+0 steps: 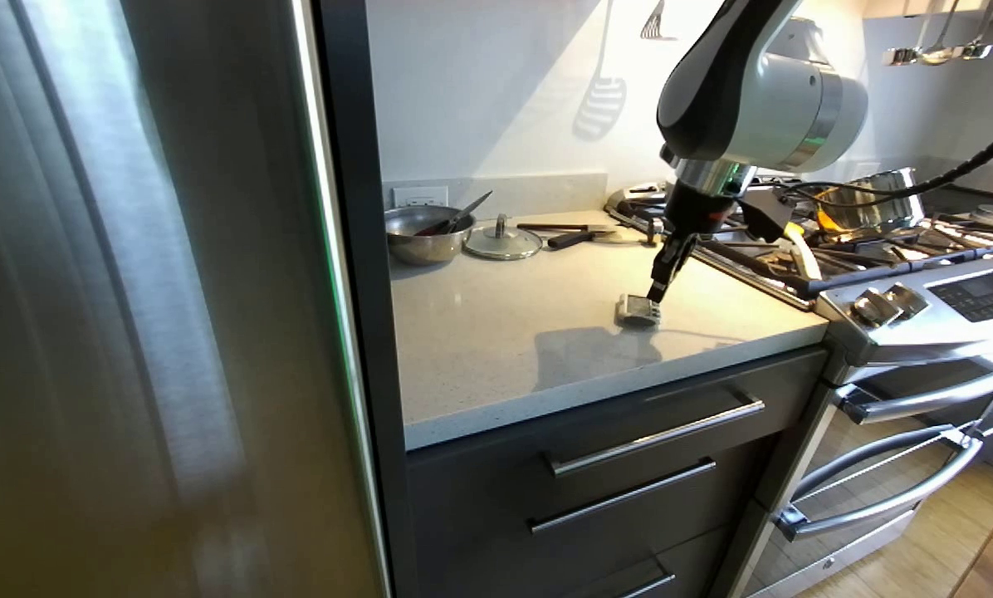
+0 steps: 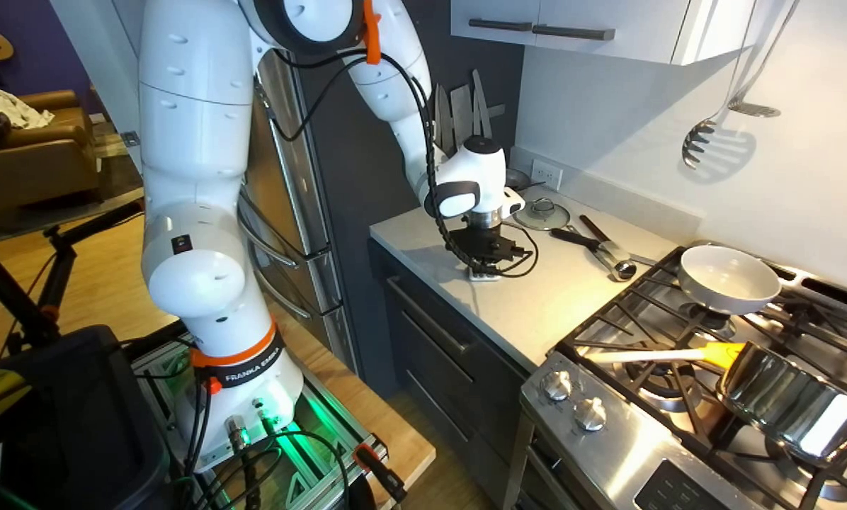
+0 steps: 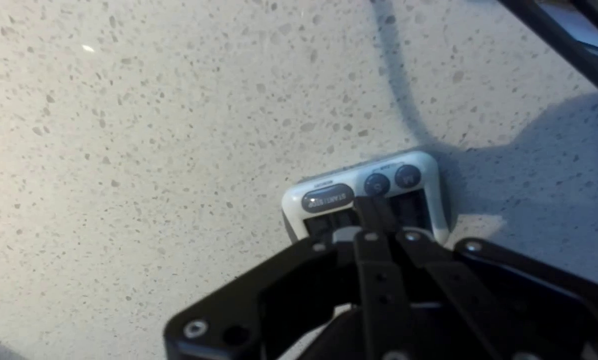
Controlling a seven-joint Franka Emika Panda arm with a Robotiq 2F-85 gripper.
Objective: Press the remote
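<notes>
The remote [image 3: 327, 198] is a small white-framed device with a dark display, a long START/STOP button and two round buttons. It lies on the pale speckled counter and also shows in both exterior views [image 1: 634, 310] [image 2: 483, 275]. My gripper [image 3: 374, 207] is shut, its fingertips together and nothing between them. In the wrist view the fingertips cover the middle of the display, close to the buttons. In an exterior view the gripper [image 1: 656, 292] points down at the remote's edge; whether it touches cannot be told. The lower part of the remote is hidden by the gripper.
A metal bowl [image 1: 418, 241], a glass lid [image 1: 503, 241] and dark-handled utensils [image 1: 571, 238] lie at the back of the counter. The stove holds a white bowl [image 2: 728, 276] and a metal pot [image 2: 792, 404]. The fridge [image 1: 173, 332] stands beside the counter.
</notes>
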